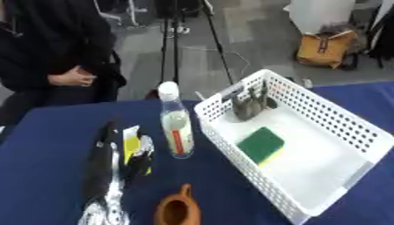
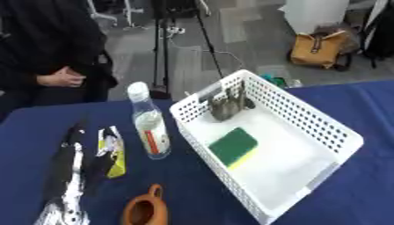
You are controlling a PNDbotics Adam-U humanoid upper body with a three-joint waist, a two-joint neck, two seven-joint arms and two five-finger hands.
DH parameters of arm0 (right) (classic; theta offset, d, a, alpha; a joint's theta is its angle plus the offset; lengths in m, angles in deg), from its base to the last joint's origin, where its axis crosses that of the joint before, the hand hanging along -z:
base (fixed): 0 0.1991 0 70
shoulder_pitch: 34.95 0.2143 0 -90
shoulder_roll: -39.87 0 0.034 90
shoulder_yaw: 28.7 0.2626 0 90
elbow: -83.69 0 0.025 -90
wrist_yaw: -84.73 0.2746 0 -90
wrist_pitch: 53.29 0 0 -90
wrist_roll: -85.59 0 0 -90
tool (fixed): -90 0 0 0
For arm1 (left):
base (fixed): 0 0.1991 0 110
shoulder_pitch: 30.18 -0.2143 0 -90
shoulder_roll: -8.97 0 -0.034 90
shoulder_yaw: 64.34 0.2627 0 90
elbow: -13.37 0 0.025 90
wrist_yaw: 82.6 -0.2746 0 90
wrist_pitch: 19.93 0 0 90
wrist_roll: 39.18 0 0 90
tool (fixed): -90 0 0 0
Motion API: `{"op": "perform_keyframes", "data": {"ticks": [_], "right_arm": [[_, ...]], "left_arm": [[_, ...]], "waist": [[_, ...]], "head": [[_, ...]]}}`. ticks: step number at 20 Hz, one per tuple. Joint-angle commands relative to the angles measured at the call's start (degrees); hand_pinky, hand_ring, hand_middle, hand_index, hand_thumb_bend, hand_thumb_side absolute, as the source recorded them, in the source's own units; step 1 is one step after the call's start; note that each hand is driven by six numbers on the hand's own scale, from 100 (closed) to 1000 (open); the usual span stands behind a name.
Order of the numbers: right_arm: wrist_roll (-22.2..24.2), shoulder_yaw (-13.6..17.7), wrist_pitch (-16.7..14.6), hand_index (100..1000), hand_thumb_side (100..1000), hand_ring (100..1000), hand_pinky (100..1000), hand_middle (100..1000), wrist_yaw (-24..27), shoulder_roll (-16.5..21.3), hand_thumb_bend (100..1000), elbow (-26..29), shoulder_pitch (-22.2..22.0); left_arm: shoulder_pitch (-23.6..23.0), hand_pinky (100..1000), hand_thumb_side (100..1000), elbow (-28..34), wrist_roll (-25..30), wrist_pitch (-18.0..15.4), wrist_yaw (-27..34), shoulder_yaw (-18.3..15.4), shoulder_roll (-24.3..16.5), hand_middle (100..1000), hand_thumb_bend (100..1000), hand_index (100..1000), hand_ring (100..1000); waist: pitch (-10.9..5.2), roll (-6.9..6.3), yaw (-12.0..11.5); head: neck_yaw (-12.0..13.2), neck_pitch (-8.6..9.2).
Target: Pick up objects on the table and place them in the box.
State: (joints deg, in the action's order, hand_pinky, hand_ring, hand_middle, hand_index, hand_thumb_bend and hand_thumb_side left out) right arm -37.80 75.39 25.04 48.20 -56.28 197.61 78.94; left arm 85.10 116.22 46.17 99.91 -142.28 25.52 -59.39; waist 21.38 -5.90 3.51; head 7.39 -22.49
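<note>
Left hand (image 1: 115, 176), black and silver, lies at the table's near left with fingers open beside a yellow packet (image 1: 135, 147); rightward we see an upright bottle (image 1: 176, 127), a brown pot (image 1: 178, 210), then the white box (image 1: 350, 127) holding a green sponge (image 1: 261, 144) and a dark object (image 1: 248, 105).

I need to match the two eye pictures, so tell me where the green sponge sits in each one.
Left eye view: the green sponge lies inside the white basket, right of picture centre.
Right eye view: the same sponge lies in the basket just right of centre, a little lower.
Shared landmark: the clear bottle standing on the blue table just left of the basket.
</note>
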Motion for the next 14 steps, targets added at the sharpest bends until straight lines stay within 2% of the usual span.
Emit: {"op": "perform_keyframes", "data": {"ticks": [1,11,13,14], "right_arm": [[0.19,0.12,-0.10,614,764,526,624,504,0.42,0.37,100,0.67,0.63],[0.37,0.11,-0.22,612,766,524,622,503,0.70,0.24,100,0.67,0.83],[0.42,0.11,-0.24,612,765,524,621,503,0.76,0.23,100,0.67,0.89],[0.44,0.10,-0.26,611,763,524,621,503,0.80,0.22,100,0.67,0.92]], "left_arm": [[1.11,839,940,-0.32,0.95,0.59,-1.67,-0.91,-0.09,952,209,1000,1000],[3.10,848,904,-3.46,0.06,2.51,-5.83,-2.11,-0.26,955,198,1000,1000],[3.40,764,902,-4.03,-0.39,3.16,-7.35,-2.23,-0.19,932,215,1000,987],[3.53,720,909,-4.30,-0.45,3.49,-8.11,-2.27,-0.19,923,214,1000,944]], "waist": [[-0.77,0.55,0.08],[-0.23,0.89,0.31],[-0.14,0.95,0.35],[-0.10,0.95,0.36]], "head": [[0.24,0.99],[0.55,1.58],[0.65,1.58],[0.67,1.59]]}}
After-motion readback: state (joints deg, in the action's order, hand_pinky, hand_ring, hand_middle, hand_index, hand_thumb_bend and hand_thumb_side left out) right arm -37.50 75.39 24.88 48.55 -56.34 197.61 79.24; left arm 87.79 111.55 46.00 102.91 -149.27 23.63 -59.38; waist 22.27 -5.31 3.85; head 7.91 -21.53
